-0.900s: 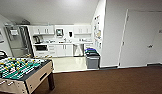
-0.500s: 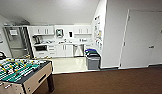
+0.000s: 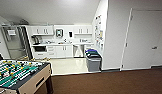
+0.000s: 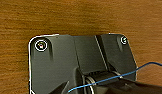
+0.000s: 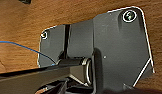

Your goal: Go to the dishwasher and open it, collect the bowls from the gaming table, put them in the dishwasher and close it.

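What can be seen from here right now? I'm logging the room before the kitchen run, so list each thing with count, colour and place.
Football table: one, green field, wooden sides, near left.
Bin: one, grey, blue and green on top, at the kitchen's right edge.
Cabinets: white, along the far wall.
Fridge: one, steel, far left.
Door: one, white, right wall.
Floor: brown, nearby.
Dishwasher: one, steel, under the kitchenette counter.
Robot's wrist plates: dark, over a brown wood-grain surface.

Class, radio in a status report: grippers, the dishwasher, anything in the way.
Gripper fingers: cannot tell. Dishwasher far ahead in kitchenette, under the counter, apparently shut. Grey bin near the route, foosball table close at left.
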Controlling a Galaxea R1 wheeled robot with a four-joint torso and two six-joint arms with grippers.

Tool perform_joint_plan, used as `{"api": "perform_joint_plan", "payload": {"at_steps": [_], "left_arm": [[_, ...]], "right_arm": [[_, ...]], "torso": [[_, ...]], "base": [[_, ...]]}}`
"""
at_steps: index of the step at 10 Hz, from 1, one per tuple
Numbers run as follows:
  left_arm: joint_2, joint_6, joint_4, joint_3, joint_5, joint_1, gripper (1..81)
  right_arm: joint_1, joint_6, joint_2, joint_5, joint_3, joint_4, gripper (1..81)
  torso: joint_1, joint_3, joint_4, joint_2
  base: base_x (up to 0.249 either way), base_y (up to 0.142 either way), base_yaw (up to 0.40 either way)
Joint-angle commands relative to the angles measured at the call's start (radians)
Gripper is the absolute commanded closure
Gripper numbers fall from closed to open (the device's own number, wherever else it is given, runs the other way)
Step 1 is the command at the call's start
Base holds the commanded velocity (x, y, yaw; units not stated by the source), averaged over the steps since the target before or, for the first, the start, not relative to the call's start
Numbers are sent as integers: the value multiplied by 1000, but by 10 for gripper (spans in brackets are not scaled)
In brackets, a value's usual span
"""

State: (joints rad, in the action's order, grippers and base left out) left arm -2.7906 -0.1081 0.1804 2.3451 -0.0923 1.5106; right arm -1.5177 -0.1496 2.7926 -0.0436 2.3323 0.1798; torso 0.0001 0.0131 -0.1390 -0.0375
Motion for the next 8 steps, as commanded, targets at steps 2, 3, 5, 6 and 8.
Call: {"api": "perform_joint_plan", "payload": {"at_steps": [2, 3, 5, 6, 8], "left_arm": [[14, -1, 8, -10, 48, -57, 10], [12, -1, 8, -10, 48, -57, 10], [12, -1, 8, -10, 42, -57, 10], [12, -1, 7, -10, 42, -57, 10], [15, -1, 7, -7, 42, -57, 10]], "right_arm": [[61, 4, -6, -45, -10, -2, 10], [63, 4, -5, -45, -7, -9, 10], [72, 2, -5, -68, -4, -11, 10], [67, 2, -2, -65, -2, -8, 10], [63, -1, 1, -55, 1, -3, 10]], "torso": [[0, 0, 0, 0], [0, 0, 0, 0], [1, 0, 0, 0], [0, 0, 0, 0], [1, 0, 0, 0]], "base": [[276, 0, 0], [277, 0, 0], [276, 0, 0], [277, 0, 0], [276, 0, 0]]}}
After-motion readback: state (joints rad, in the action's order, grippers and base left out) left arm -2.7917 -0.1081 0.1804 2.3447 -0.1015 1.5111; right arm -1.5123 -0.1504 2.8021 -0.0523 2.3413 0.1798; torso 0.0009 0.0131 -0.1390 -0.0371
